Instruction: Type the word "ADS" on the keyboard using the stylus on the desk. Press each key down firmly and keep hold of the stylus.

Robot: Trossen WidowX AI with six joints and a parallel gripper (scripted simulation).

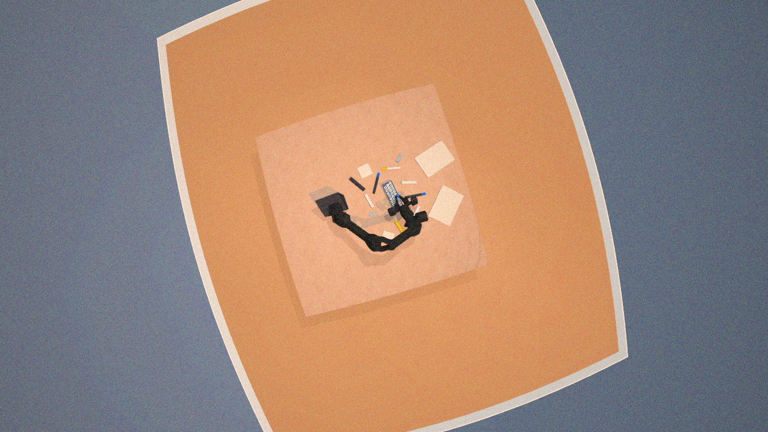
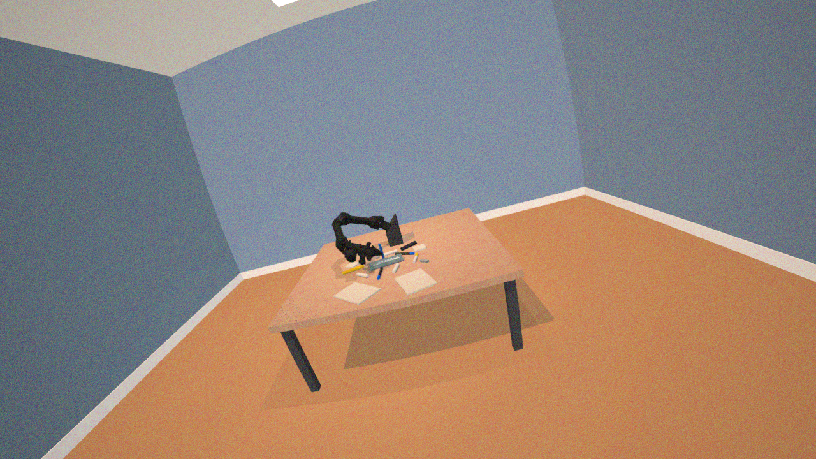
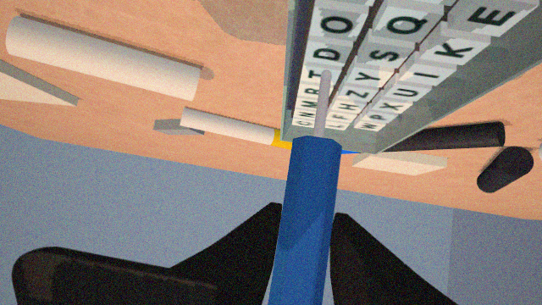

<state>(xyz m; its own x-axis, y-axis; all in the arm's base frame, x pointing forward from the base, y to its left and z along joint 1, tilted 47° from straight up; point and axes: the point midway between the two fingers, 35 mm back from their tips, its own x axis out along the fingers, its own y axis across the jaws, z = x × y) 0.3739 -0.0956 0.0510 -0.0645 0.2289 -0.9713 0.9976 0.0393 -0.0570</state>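
Observation:
The grey keyboard [image 1: 387, 188] [image 2: 386, 262] [image 3: 487, 80] lies on the desk with white lettered keys. My gripper [image 1: 398, 203] [image 2: 380, 253] [image 3: 306, 219] is shut on the blue stylus [image 3: 311, 182] [image 2: 380, 247], above the keyboard. The thin grey tip of the stylus points at the keys and shows over the T key, just beside the D key [image 3: 328, 54], in the wrist view. The S key [image 3: 384, 56] is in the row to the right. I cannot tell whether the tip touches a key. The A key is not visible in the wrist view.
A dark pen with a blue end [image 1: 375, 183] and a black cylinder [image 1: 356, 183] [image 3: 506, 169] lie on the arm-base side. Another dark pen [image 1: 416, 195] [image 2: 379, 273] and two cream pads [image 1: 435, 158] [image 1: 445, 205] lie beyond the keyboard. A yellow marker [image 1: 398, 226] [image 2: 353, 269] lies near the arm.

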